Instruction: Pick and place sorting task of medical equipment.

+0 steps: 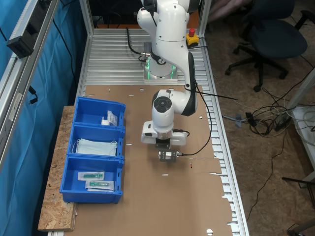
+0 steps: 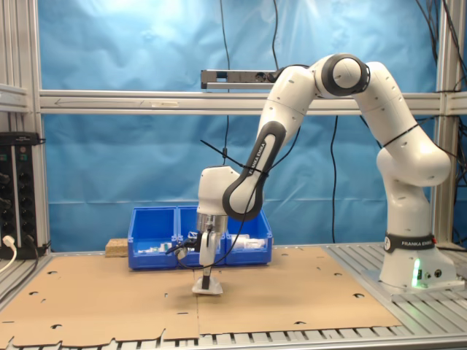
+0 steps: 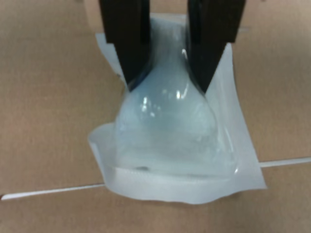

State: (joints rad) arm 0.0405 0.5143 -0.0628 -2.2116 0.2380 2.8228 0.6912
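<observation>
Surface: brown cardboard sheet [image 1: 187, 196] laid over a slotted aluminium table [image 1: 113, 54], with blue curtain behind in the second exterior view.
Gripper: I see the black two-fingered gripper [image 3: 167, 82] pointing straight down over the cardboard, also in the second exterior view [image 2: 208, 281]; its jaws are nearly closed, pinching the packet between them.
Packet position: the small flat white packet with a translucent sealed wrapper [image 3: 175, 145] sits directly under the fingers [image 3: 127, 43], bunched where they squeeze it; in the second exterior view [image 2: 207, 289] its lower edge is at the cardboard, and I cannot tell whether it touches.
Writing: I can see print on the arm's base band but will not read it off; I make out no writing on the packet.
Packet look: glossy, crinkled clear film over a pale white pad, with a matt white sealed border flaring out along the far edge.
Bins: three blue plastic bins in a row [image 1: 71, 162] at the first exterior view's left, well apart from the gripper [image 1: 167, 156].
</observation>
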